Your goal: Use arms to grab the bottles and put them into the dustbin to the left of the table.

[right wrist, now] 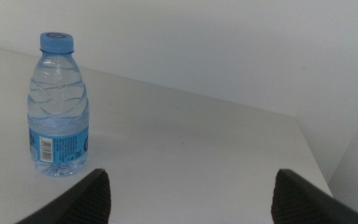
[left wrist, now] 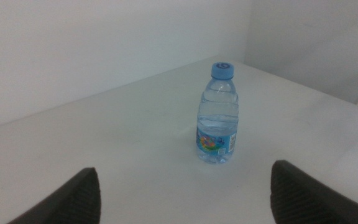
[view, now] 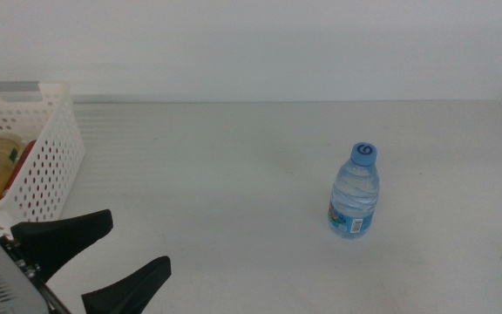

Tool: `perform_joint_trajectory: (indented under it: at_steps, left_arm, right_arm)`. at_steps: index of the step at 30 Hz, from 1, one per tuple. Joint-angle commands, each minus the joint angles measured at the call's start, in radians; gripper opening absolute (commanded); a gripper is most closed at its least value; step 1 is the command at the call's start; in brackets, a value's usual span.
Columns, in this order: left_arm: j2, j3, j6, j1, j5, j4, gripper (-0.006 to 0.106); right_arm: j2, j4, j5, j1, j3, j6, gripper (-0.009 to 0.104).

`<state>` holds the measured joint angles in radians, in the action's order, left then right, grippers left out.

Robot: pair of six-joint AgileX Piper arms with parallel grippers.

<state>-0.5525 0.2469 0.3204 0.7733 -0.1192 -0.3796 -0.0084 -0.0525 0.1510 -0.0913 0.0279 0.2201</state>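
In the middle view we see the water bottle (view: 355, 194) standing upright on the white worktop (view: 234, 174), right of centre in the frame, its blue cap on and its blue label near the base. Nothing touches it.

The left gripper (view: 103, 262) sits in the lower left corner of that frame, its two black jaws spread wide and holding nothing, with the white housing behind them at the edge. It is well apart from the bottle. Just above it, at the left edge, stands the dustbin (view: 50, 166), a white perforated basket with a grey handle slot on its rim. Inside it we make out a yellow bottle (view: 3, 161) and something red beside it, which is probably the soda can, though the wall hides most of it.

The left wrist view shows the same water bottle between that gripper's parted jaws but farther off on the worktop. In the right wrist view the right gripper (right wrist: 188, 199) is likewise released, jaws wide and empty, with the bottle standing near one jaw; this arm does not show in the middle view.
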Motion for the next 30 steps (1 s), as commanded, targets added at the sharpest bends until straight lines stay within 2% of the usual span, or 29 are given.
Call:
perform_joint_trajectory:
  at_steps: [1, 5, 9, 12, 17, 25, 30]
  left_arm:
    - [0.002, 0.021, -0.006, 0.000, -0.089, -0.023, 0.090]
    - [0.002, 0.020, -0.005, 0.000, -0.097, -0.019, 0.089]
    - [0.004, 0.018, -0.013, 0.000, -0.153, 0.089, 0.085]
    - [0.018, 0.018, -0.034, 0.000, -0.172, 0.130, 0.080]
    - [0.038, -0.014, -0.044, 0.000, -0.217, 0.148, 0.072]
    - [0.035, -0.099, -0.163, 0.001, -0.265, 0.152, 0.059]
    - [0.035, -0.099, -0.164, 0.001, -0.265, 0.154, 0.055]
  right_arm:
    - [-0.029, 0.010, -0.076, 0.005, -0.007, 0.005, 0.068]
    - [-0.029, 0.010, -0.076, 0.005, -0.007, 0.005, 0.068]
    - [-0.029, 0.010, -0.076, 0.005, -0.007, 0.005, 0.068]
    - [-0.029, 0.010, -0.076, 0.005, -0.007, 0.005, 0.068]
    - [-0.029, 0.010, -0.076, 0.005, -0.007, 0.005, 0.068]
    - [-0.029, 0.010, -0.076, 0.005, -0.007, 0.005, 0.068]
    - [-0.029, 0.010, -0.076, 0.005, -0.007, 0.005, 0.068]
